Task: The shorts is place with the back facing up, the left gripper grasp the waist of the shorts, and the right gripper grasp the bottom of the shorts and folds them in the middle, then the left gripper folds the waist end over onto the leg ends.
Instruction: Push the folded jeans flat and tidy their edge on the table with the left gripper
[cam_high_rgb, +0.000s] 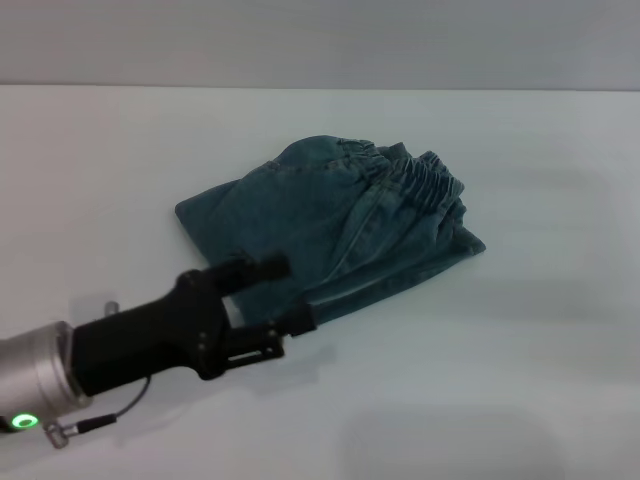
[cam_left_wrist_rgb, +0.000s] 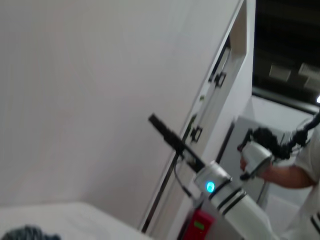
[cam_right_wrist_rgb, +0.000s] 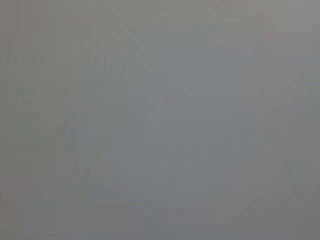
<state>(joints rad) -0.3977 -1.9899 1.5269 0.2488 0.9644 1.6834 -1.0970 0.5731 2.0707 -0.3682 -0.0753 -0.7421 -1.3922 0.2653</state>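
The blue denim shorts (cam_high_rgb: 320, 225) lie folded in a compact bundle on the white table (cam_high_rgb: 500, 360). The gathered waist of the shorts (cam_high_rgb: 425, 185) lies on top at the bundle's far right end. I cannot make out the leg ends under the folds. My left gripper (cam_high_rgb: 280, 295) hovers at the bundle's near left edge, open, with nothing between its fingers. A scrap of the denim (cam_left_wrist_rgb: 27, 233) shows in the left wrist view. That view also shows the right gripper (cam_left_wrist_rgb: 167, 132) on its white banded arm (cam_left_wrist_rgb: 225, 192), raised off to the side. The right wrist view shows only plain grey.
A grey wall (cam_high_rgb: 320, 40) rises behind the table's far edge. In the left wrist view a person (cam_left_wrist_rgb: 295, 170) stands beyond the right arm, near a red object (cam_left_wrist_rgb: 200, 225) and a white panel.
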